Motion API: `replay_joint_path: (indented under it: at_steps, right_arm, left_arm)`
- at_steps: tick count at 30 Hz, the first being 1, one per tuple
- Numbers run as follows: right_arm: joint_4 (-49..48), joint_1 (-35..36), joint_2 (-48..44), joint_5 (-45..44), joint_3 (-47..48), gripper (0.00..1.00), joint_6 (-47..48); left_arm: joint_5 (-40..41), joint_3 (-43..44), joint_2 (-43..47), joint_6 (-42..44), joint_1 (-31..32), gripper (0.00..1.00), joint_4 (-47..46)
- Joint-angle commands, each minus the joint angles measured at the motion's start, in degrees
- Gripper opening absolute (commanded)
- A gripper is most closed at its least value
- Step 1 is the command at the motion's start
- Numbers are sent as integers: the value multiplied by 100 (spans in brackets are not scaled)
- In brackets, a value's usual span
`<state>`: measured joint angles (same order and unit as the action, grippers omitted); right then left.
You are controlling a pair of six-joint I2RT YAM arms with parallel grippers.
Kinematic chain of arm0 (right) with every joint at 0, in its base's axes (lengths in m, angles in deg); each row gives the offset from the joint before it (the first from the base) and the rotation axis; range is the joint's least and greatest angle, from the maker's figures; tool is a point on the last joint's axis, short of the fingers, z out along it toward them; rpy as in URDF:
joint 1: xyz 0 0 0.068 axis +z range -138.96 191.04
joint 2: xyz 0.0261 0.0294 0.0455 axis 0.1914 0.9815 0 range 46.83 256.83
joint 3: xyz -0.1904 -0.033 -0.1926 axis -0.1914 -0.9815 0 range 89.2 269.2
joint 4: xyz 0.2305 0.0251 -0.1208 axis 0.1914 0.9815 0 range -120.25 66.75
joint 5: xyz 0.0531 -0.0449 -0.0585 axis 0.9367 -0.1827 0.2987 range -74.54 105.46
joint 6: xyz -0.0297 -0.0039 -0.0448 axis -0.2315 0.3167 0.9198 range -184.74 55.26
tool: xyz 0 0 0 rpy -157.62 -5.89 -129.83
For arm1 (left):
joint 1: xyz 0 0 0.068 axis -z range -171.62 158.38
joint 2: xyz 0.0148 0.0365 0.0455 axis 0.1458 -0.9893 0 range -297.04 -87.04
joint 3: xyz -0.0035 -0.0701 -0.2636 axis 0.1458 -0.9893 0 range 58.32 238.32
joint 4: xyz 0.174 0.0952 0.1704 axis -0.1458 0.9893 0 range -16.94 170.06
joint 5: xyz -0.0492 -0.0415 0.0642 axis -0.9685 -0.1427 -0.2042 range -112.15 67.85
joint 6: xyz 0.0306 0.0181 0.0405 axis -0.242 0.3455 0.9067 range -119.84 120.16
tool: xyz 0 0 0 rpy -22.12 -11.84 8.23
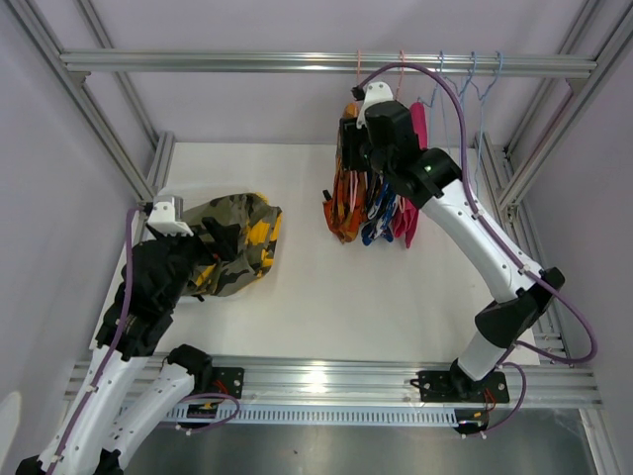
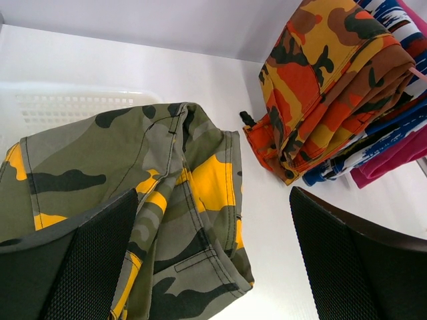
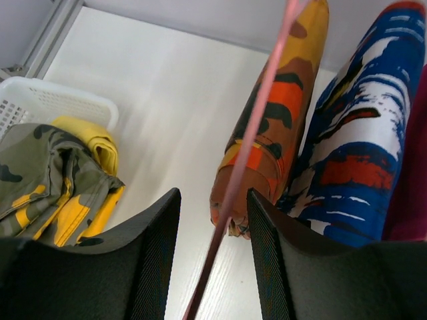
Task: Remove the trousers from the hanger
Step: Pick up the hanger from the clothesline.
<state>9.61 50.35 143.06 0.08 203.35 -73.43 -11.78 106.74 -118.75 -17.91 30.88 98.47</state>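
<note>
Left gripper [image 2: 213, 193]: fully open over freed camouflage trousers [image 2: 167, 167].
Right gripper [image 3: 212, 195]: jaws apart, straddling pink hanger [image 3: 253, 133], likely for unhooking.

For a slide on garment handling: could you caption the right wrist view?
Right pincer straddling a pink hanger, with orange camouflage trousers and blue-red-white trousers hanging beyond.

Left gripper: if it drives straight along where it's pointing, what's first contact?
Most likely the camouflage trousers, heaped directly ahead of the open left gripper in its wrist view. How far off they are is unclear.
</note>
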Motion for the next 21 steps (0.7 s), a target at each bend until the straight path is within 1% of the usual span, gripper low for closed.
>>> replay_joint_path:
  at_steps: [1,6,9,14,21]
  right_arm:
    - [-565,-256,-332,552,-295,49,-326]
    - [-1120,-660,-622,1456,-1068,48,-730]
    - [-1506,-793,-719,1957,-1315,48,-924]
    - [-1876,-986,-816,2424,-1518,47,-1143]
    - [-2183,-1127,-851,2777,-1615,45,-1416]
  left_arm:
    - [35,-35,-38,101,44,99,-98]
    - [35,-35,-46,101,44,99,-98]
    - [26,-35,-55,101,44,99,-98]
    - [18,-17,-55,101,44,99,-98]
    - [18,-17,-55,101,44,99,-89]
